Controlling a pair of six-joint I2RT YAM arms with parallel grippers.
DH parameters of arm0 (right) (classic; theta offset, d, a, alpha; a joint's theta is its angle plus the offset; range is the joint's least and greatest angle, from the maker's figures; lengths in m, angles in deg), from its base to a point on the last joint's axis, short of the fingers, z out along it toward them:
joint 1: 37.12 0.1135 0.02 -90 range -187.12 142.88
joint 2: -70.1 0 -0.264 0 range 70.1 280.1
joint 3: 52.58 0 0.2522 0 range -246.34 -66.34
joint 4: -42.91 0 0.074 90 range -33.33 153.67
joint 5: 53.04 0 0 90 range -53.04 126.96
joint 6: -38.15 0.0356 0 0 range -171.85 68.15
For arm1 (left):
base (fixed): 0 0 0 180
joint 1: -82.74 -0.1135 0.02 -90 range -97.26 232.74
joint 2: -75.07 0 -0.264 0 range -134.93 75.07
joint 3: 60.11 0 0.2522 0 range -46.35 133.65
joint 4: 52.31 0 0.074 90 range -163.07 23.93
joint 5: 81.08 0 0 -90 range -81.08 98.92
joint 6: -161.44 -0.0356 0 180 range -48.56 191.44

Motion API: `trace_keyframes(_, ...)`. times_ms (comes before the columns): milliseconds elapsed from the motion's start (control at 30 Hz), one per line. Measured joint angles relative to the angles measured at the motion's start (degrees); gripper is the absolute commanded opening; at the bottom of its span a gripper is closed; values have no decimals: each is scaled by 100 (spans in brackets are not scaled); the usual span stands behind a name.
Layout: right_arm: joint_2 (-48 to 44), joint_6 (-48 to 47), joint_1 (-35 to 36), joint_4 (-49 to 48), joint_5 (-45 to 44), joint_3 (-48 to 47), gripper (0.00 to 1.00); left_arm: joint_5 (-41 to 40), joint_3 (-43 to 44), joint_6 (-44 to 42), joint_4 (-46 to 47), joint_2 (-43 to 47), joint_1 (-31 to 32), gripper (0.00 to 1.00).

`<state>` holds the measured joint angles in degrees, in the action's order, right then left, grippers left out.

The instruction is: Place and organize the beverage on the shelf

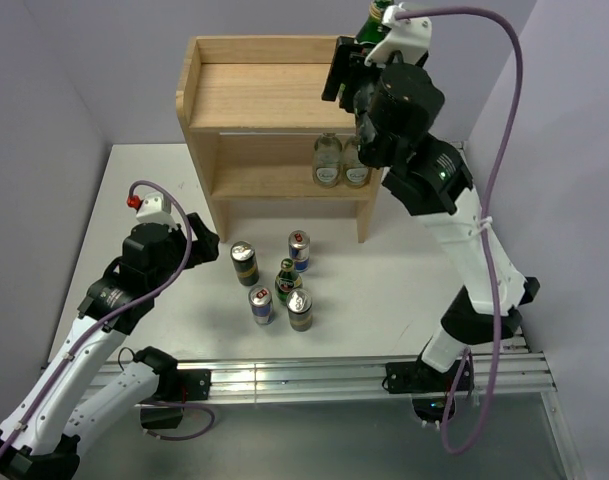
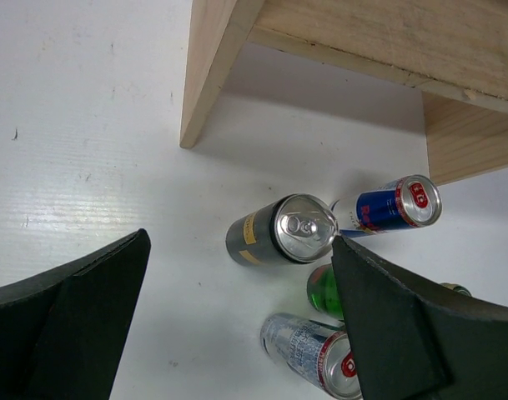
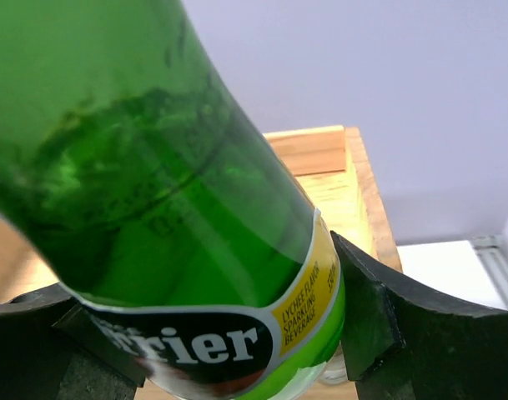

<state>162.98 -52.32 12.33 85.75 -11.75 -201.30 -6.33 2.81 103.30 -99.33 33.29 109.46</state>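
Observation:
My right gripper (image 1: 367, 47) is shut on a green glass bottle (image 1: 375, 18) with a Perrier label and holds it tilted above the right end of the wooden shelf's (image 1: 254, 95) top. The right wrist view shows the bottle (image 3: 195, 208) filling the gap between my fingers (image 3: 383, 321). On the table stand two black-and-gold cans (image 1: 244, 264) (image 1: 300, 309), two blue-and-silver cans (image 1: 299, 250) (image 1: 261, 305) and a green bottle (image 1: 288, 279). My left gripper (image 1: 202, 246) is open and empty, left of them. Its wrist view shows a black can (image 2: 279, 234), both blue cans (image 2: 394, 206) (image 2: 316, 352) and the green bottle (image 2: 324, 292).
Two pale clear bottles (image 1: 341, 160) stand at the right end of the shelf's lower tier. The shelf's side panel (image 2: 210, 71) is just beyond the cans. A metal rail (image 1: 314, 375) runs along the near table edge. Walls close in behind and at both sides.

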Motion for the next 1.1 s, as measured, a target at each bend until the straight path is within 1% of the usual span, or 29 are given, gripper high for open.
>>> trace_keyframes(267, 710, 92, -774, 632, 566, -92, 0, 83, 0, -20, 2, 0, 0, 97)
trace_keyframes(467, 968, 348, -1080, 870, 879, -9, 0, 127, 0, -76, 2, 2, 0, 97)
trace_keyframes(633, 944, 527, -1196, 623, 894, 208, 0, 149, -2, -79, 0, 9, 0, 98)
trace_keyframes(767, 841, 730, -1281, 232, 905, 553, 0, 151, -9, -79, 0, 7, 0, 97)
trace_keyframes(800, 815, 772, -1298, 153, 911, 632, 5, 151, -9, -79, 0, 7, 0, 97)
trace_keyframes(833, 791, 800, -1311, 87, 914, 691, 21, 151, -9, -79, 0, 7, 0, 97)
trace_keyframes(867, 778, 815, -1316, 42, 911, 730, 31, 151, -9, -79, 0, 7, 0, 97)
trace_keyframes(900, 752, 824, -1322, -13, 911, 791, 43, 151, -9, -79, 0, 7, 0, 97)
trace_keyframes(933, 728, 835, -1322, -55, 914, 837, 65, 151, -9, -79, 0, 7, 0, 97)
trace_keyframes(1000, 675, 855, -1329, -151, 918, 942, 76, 151, -9, -79, 0, 7, 0, 97)
trace_keyframes(1033, 651, 863, -1329, -188, 925, 986, 86, 151, -9, -79, 0, 7, 0, 97)
trace_keyframes(1100, 601, 922, -1338, -225, 920, 1091, 93, 149, -9, -79, 0, 7, 0, 97)
